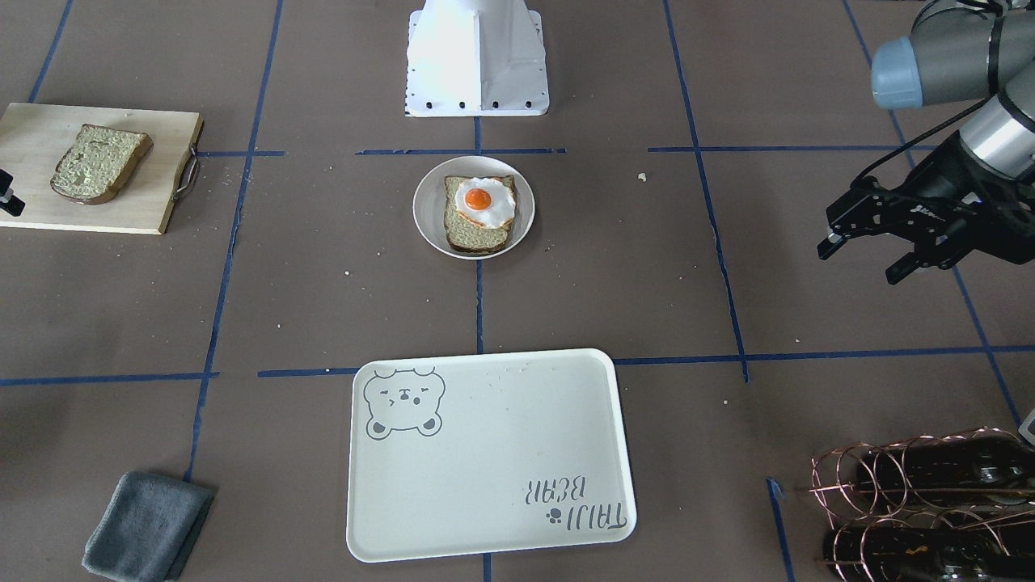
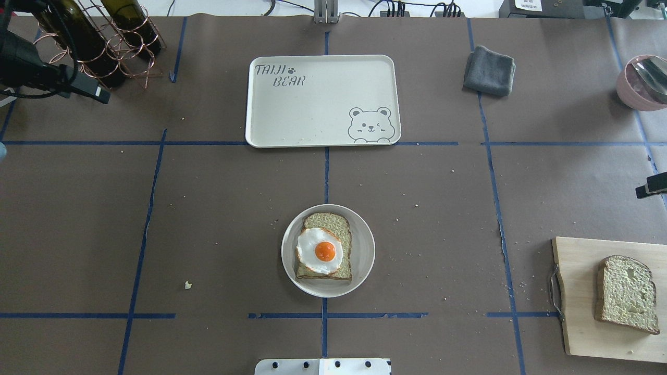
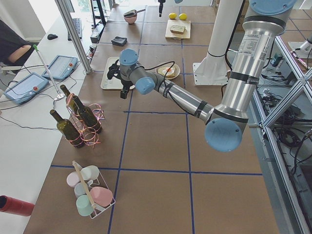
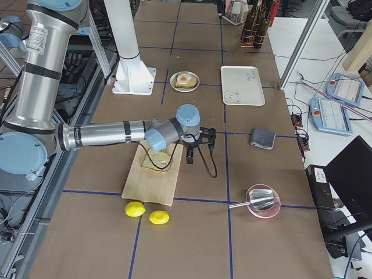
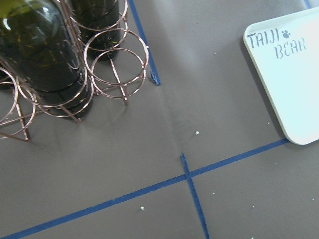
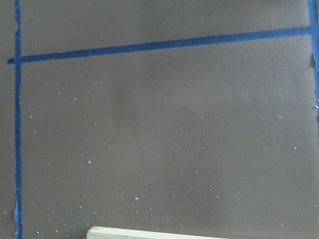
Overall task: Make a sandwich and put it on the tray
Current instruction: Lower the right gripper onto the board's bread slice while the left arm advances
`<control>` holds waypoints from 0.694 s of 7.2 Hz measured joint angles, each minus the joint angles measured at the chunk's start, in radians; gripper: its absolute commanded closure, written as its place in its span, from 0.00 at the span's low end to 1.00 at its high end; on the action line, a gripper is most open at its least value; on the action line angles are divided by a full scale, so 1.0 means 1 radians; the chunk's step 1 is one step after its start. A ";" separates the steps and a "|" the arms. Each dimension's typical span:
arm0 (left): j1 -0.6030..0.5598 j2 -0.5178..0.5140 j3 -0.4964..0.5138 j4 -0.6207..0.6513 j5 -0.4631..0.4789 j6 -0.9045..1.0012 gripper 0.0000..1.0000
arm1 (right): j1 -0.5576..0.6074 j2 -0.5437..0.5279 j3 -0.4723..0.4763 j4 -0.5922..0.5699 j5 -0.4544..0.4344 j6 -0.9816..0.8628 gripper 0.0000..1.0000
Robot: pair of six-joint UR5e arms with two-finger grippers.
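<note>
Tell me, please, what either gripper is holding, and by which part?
Nothing: the left gripper hangs open and empty; the right gripper, barely in view, shows nothing in it.

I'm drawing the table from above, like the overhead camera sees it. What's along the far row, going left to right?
Copper wire rack holding dark green glass bottles → large cream-white rectangular tray with a bear face → folded grey cloth → pink round bowl.

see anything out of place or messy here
Mildly: the fried egg sits off-centre, overhanging one edge of its bread slice on the plate. Pale crumbs dot the table cover. Nothing looks spilled or broken.
</note>
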 measured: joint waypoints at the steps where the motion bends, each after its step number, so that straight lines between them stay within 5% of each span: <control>1: 0.051 -0.008 0.000 -0.040 0.025 -0.088 0.00 | -0.026 -0.045 0.001 0.065 -0.011 0.046 0.00; 5: 0.170 -0.060 -0.001 -0.104 0.078 -0.308 0.00 | -0.235 -0.206 -0.001 0.313 -0.106 0.288 0.00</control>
